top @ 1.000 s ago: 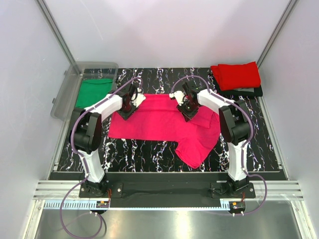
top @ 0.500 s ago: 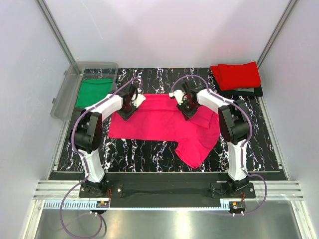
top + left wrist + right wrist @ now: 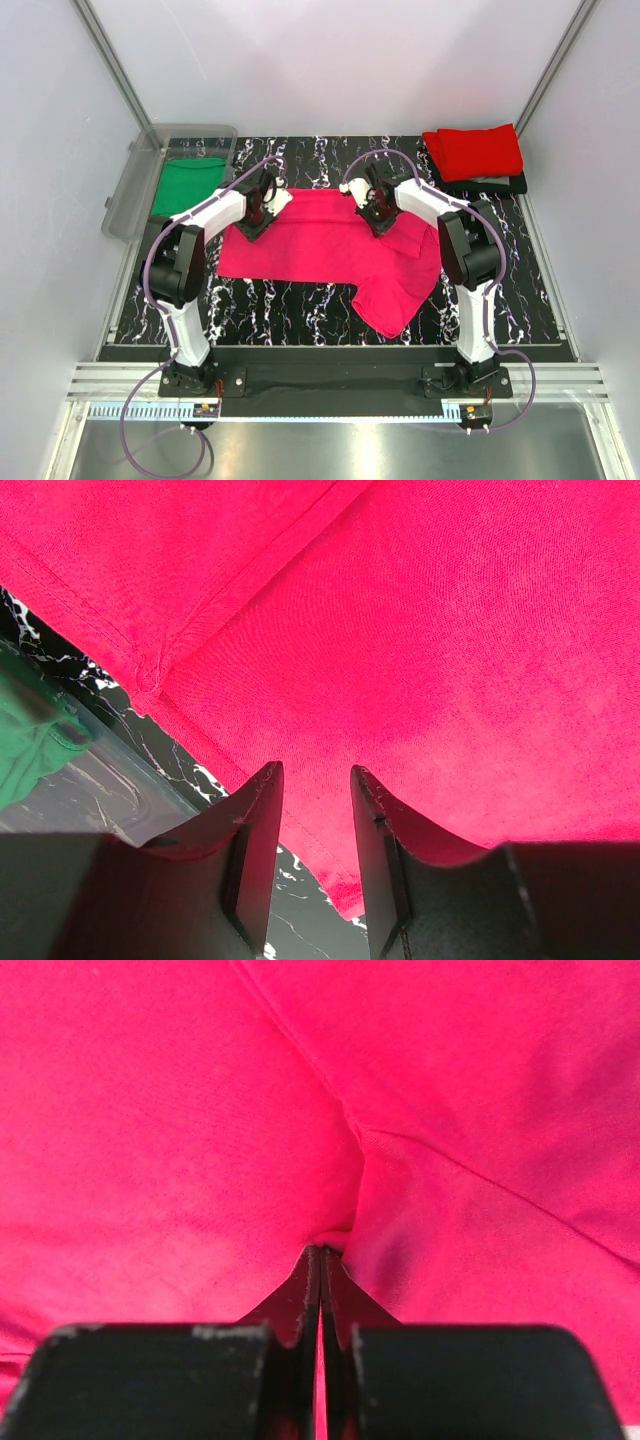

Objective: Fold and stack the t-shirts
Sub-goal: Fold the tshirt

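wrist view shows right hand [image 3: 321, 1253] pinching pink t-shirt [image 3: 150, 1110]

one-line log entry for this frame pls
pink t-shirt: laid out | right gripper: shut on pink cloth | left gripper: open over its left edge | red t-shirt: folded, far right | green t-shirt: in bin

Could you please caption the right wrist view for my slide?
Right gripper shut, pinching a pucker of the magenta-pink t-shirt.
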Tool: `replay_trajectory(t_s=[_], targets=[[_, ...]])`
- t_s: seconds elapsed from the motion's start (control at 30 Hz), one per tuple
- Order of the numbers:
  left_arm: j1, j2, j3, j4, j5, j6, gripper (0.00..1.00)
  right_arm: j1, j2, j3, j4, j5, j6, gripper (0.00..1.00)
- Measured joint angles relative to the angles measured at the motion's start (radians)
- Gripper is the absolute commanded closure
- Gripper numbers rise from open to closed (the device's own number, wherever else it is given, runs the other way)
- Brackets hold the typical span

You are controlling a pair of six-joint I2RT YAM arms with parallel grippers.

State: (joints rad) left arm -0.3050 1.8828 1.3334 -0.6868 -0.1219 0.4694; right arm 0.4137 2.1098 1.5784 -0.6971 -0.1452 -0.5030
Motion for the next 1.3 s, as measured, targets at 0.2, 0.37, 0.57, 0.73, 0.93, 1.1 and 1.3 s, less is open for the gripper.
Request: replay_trajectory(t_s=[0.2, 0.37, 0.57, 0.73, 0.93, 1.1, 1.3], targets=[[0.000, 0.000, 0.000, 0.000, 0.000, 0.000, 0.62, 0.000, -0.007, 0.001, 0.001, 0.001, 0.016, 1.00], [0.000, 0.009, 0.008, -0.001, 0.001, 0.000, 0.63, 0.000, -0.040, 0.002, -0.013, -0.008, 0.032, 1.00], [0.000, 0.016, 0.016, 0.000, 0.001, 0.000, 0.63, 0.008, -0.063, 0.008, -0.034, -0.034, 0.045, 1.00], [0.000, 0.016, 0.016, -0.001, 0.001, 0.000, 0.63, 0.021, -0.063, 0.011, -0.067, -0.072, 0.047, 1.00], [0.000, 0.016, 0.016, -0.001, 0.001, 0.000, 0.63, 0.036, -0.063, 0.025, -0.101, -0.129, 0.047, 1.00], [0.000, 0.016, 0.016, -0.001, 0.001, 0.000, 0.63, 0.039, -0.063, 0.050, -0.123, -0.156, 0.047, 1.00], [0.000, 0.016, 0.016, -0.001, 0.000, 0.000, 0.63, 0.039, -0.062, 0.069, -0.166, -0.216, 0.055, 0.74]])
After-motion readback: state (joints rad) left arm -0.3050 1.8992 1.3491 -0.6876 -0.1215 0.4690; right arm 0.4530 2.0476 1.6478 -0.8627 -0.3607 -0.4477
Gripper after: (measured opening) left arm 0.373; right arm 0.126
